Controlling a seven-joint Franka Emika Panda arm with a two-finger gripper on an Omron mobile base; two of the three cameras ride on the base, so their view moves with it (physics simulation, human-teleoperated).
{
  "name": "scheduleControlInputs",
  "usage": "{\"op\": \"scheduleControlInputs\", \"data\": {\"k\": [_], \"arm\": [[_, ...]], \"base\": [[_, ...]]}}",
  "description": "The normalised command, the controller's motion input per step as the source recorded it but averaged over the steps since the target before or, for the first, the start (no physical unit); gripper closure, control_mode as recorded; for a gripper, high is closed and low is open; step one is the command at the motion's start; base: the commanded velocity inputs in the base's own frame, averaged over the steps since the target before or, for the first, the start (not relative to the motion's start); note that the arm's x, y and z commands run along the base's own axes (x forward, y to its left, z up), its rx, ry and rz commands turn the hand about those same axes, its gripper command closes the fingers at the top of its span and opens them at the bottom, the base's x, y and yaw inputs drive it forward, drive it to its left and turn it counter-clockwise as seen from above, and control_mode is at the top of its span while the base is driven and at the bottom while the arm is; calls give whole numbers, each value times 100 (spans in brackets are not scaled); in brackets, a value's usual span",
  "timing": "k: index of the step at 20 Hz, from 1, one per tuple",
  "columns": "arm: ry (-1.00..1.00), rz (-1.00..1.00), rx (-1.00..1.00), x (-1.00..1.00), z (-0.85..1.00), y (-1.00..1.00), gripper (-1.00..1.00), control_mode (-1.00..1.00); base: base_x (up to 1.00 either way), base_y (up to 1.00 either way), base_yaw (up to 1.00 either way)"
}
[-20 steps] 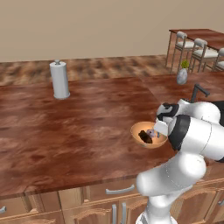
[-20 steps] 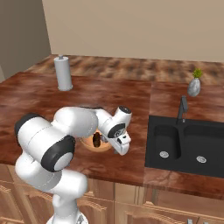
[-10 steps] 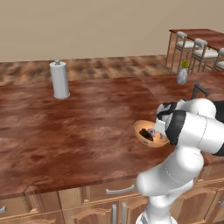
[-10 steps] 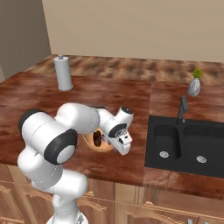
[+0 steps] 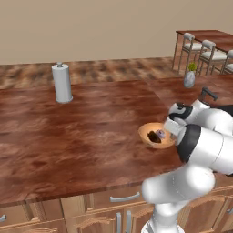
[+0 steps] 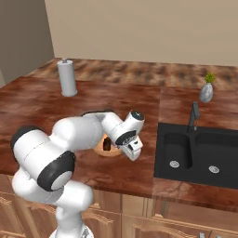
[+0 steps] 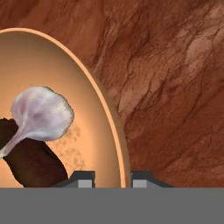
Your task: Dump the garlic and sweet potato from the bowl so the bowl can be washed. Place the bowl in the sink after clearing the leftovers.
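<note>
The big reddish-brown desk (image 5: 82,132) spread out wide, and over to the robot's right sat the black double-basin sink (image 6: 200,151), sunk into it near the front edge, well apart from the bowl with bare wood between them. The orange-tan bowl (image 5: 154,135) stood well back from the desk's front edge just ahead of the arm. And there it was, the gripper (image 7: 113,179) had clamped onto the bowl's rim, one finger inside the wall, one outside, so the bowl lay straight ahead of the hand and to one side of it. Inside, the dark sweet potato (image 7: 30,159) lay low against the wall, the pale garlic (image 7: 41,113) touching it just above. Both leftovers were in there yet, so my guess was a lift and tip came before any swing rightward to the sink.
</note>
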Motion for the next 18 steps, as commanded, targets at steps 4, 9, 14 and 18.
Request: {"op": "scheduleControlInputs", "data": {"k": [4,9,14,18], "arm": [[-33,-15,0,-34,67,-2,100,-100],[-18,-19,0,-19,52,0,100,-100],[-1,-18,6,-44,57,2,100,-100],[-1,-13,0,-55,97,42,100,-100]], "base": [[0,0,0],[0,0,0],[0,0,0],[0,0,0]]}}
